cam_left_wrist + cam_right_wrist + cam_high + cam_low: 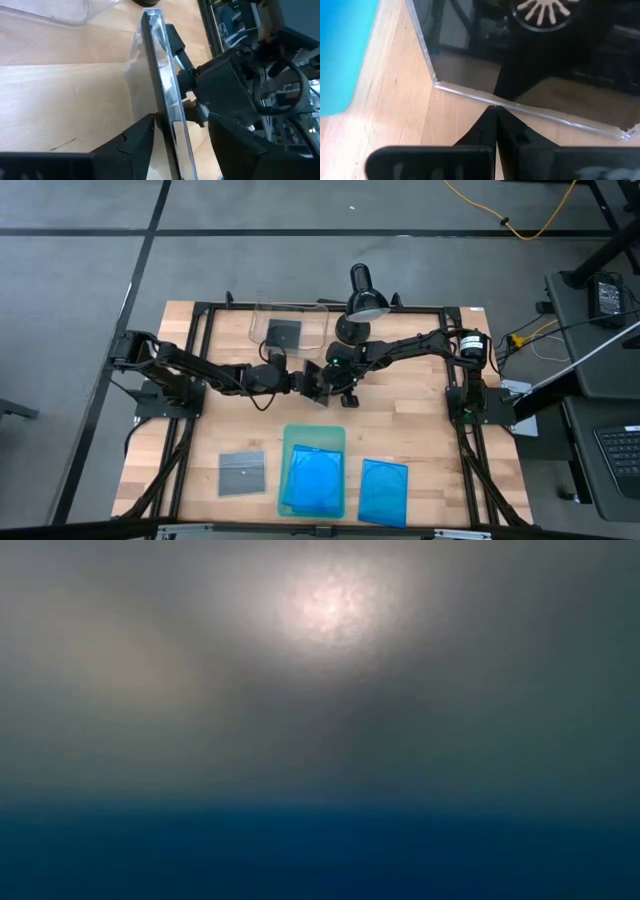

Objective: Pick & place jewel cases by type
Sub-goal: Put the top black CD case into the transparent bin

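Observation:
A dark jewel case [315, 383] with a clear rim stands on edge over the table's middle, between my two grippers. My right gripper [495, 107] comes from the right and is shut beside it. My left gripper [180, 120] comes from the left and is open, one finger on either side of the case [165, 100]. Another dark case [283, 333] lies in the clear bin [262, 320]. A grey case [242, 473] lies flat near the front edge. One blue case [312, 478] lies on the pale-green tray [290, 438], a second [383, 490] on the table beside it. My right gripper has its two shut fingers at the case's clear-rimmed edge [520, 106], slanting down from the table's right side. The case stands on edge, its faces upright. My left gripper's one finger [142, 135] stands close against a face of the case; whether it touches, I cannot tell.
A black desk lamp [362, 292] stands at the table's far edge, just behind my right arm. A black frame [200, 315] runs around the tabletop. Bare wood [420, 420] shows between the arms and the cases at the front.

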Tool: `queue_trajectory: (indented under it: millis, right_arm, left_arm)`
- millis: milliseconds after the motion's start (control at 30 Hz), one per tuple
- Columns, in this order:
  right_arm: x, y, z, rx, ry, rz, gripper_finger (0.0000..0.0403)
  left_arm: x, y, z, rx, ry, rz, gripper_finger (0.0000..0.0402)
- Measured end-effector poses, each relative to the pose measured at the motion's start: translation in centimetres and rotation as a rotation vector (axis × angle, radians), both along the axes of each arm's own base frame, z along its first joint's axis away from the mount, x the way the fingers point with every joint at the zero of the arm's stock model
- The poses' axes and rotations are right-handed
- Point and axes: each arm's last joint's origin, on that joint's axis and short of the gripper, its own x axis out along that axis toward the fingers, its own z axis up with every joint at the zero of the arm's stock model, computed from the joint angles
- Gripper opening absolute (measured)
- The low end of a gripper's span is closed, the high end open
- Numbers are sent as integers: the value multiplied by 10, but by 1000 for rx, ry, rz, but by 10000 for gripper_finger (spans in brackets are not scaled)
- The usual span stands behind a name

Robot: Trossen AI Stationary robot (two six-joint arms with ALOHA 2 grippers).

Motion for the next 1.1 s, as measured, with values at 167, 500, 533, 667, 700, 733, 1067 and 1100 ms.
queue_trajectory:
  millis: [167,500,533,667,700,733,1067,1100]
  right_arm:
    - [-1,0,0,6,9,2,6]
    - [-1,0,0,10,10,4,6]
    - [-2,0,0,10,10,4,6]
    - [-2,1,0,13,20,3,6]
    - [-3,1,0,15,25,1,6]
    - [-3,1,0,17,28,0,6]
    - [-10,0,-1,33,93,-5,6]
    - [-11,-1,0,35,103,-8,6]
  left_arm:
    - [1,0,-3,-1,11,5,151]
    - [-2,5,-7,-17,55,11,88]
    - [-2,5,-7,-20,57,6,82]
    - [-2,5,-8,-20,66,4,58]
    - [-2,5,-8,-20,70,4,53]
    - [-3,5,-9,-21,76,4,48]
    - [-3,5,-10,-8,94,-4,29]
    - [-3,5,-10,-7,94,-3,29]
